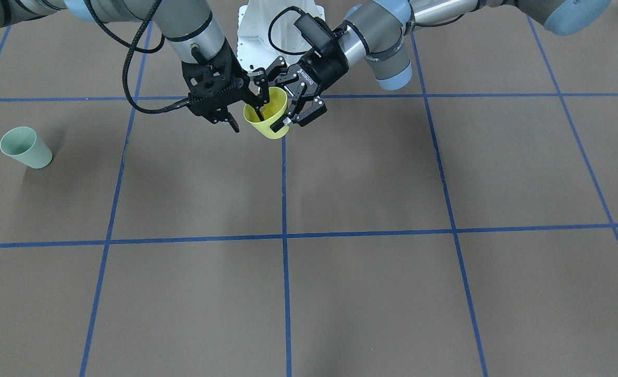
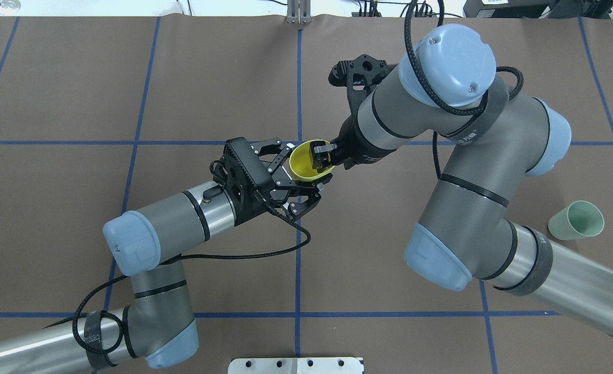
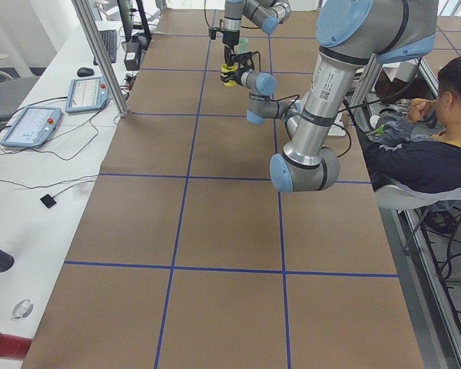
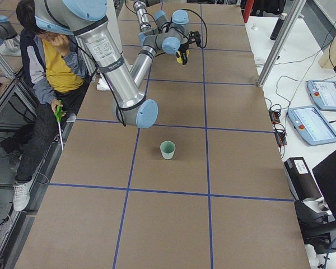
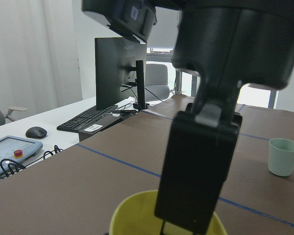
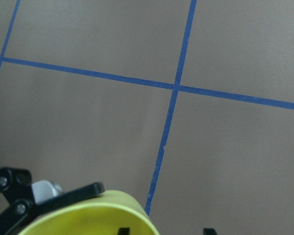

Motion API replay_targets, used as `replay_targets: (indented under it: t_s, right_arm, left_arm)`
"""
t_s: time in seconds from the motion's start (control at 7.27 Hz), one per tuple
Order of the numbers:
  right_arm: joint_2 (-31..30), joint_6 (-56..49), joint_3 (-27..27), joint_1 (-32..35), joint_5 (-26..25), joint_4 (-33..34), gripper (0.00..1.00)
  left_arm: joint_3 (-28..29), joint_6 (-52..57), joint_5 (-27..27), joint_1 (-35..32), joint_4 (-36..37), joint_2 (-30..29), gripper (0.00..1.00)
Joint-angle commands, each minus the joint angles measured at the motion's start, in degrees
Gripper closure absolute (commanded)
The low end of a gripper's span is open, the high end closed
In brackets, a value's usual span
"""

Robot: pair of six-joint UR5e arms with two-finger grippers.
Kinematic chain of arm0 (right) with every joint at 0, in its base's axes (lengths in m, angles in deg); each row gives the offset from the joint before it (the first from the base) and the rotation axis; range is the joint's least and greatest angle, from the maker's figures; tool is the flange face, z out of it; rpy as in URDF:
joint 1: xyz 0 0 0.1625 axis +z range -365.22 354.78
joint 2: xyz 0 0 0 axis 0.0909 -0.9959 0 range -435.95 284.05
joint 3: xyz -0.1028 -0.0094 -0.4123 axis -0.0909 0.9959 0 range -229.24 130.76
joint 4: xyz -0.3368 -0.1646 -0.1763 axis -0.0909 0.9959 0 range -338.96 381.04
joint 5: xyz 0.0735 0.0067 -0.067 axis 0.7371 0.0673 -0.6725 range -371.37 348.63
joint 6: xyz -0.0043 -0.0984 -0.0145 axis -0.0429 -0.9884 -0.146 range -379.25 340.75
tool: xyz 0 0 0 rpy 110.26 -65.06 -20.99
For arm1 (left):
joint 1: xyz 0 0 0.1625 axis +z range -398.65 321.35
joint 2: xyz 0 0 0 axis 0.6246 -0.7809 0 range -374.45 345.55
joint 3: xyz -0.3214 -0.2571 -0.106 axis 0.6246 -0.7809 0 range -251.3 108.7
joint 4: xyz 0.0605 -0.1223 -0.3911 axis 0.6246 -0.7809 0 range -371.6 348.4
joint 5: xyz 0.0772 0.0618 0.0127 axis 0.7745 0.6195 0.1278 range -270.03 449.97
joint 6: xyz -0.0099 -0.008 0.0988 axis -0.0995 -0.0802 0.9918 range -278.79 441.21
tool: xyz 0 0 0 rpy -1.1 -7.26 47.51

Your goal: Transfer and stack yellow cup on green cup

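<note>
The yellow cup [image 1: 273, 129] hangs tilted above the middle of the desk [image 1: 371, 173], clamped across its body by the left tool [image 1: 278, 101]. The right tool [image 1: 247, 120] is spread, with one finger inside the rim. The green cup [image 1: 26, 148] stands upright, well apart on the robot's right. Brown desk with blue tape lines [image 1: 283, 209] lies between them.

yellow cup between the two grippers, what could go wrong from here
1. The yellow cup hangs above the table between the left gripper and right gripper; a release before the rim pinch is firm could drop it.
2. Held by one wall, it may tilt and knock the green cup over instead of nesting.
</note>
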Motion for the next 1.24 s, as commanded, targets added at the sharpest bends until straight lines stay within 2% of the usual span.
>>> replay_targets:
  t_s: [0.0,0.55,0.69,0.83,0.96,1.1]
  right_arm:
    - [0.0,-2.5,-0.1,0.0,0.3,0.0,0.43]
    - [0.7,-3.4,0.0,-0.1,0.9,-0.3,0.45]
    - [0.7,-3.5,0.0,-0.1,0.9,-0.3,0.57]
    - [0.8,-3.7,0.0,-0.1,0.9,-0.3,0.91]
    - [0.8,-3.7,0.0,-0.1,0.6,-0.3,1.00]
    - [0.8,-3.7,0.0,-0.1,0.4,-0.3,1.00]
  left_arm:
    - [0.0,0.0,0.0,0.0,0.0,0.0,0.93]
    - [0.0,0.0,0.0,0.0,0.0,0.1,0.93]
    - [0.0,0.0,0.0,0.0,0.0,0.1,0.91]
    - [0.0,0.0,0.0,0.0,0.0,0.1,0.80]
    - [0.0,0.0,0.0,0.0,0.0,0.1,0.63]
    - [0.0,0.0,0.0,0.0,0.1,0.1,0.28]
